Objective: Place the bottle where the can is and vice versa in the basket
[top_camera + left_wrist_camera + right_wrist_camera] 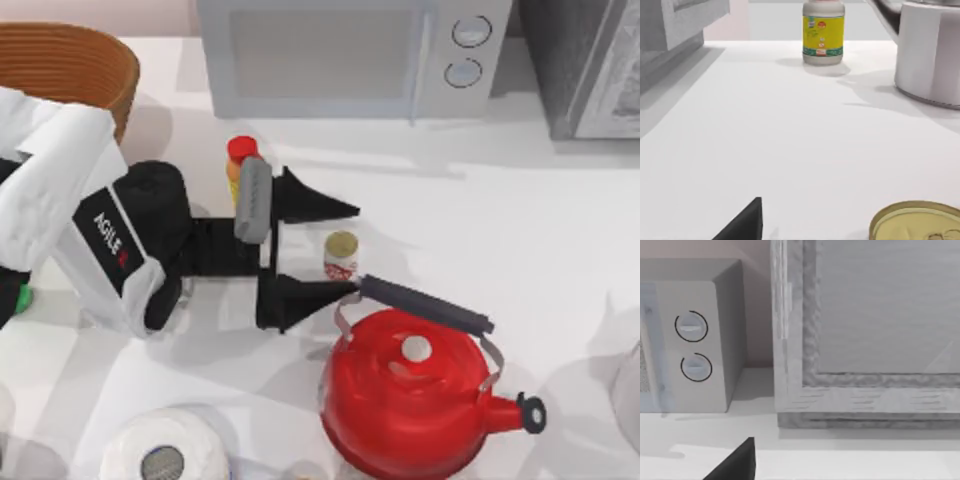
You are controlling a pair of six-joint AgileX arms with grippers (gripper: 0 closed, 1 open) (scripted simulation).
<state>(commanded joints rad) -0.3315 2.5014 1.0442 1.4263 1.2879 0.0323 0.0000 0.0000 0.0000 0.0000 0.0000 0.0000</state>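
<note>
White table (520, 210): left arm stretched low toward the right, left gripper (345, 248) spread wide, fingers flanking the upright can (341, 256) beside red kettle (410, 395). Basket (70, 70) far-left corner.

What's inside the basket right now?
Cannot tell: the basket sits at the table's far left corner, its inside cut off by the frame and the left arm. The can stands on the table outside it.
</note>
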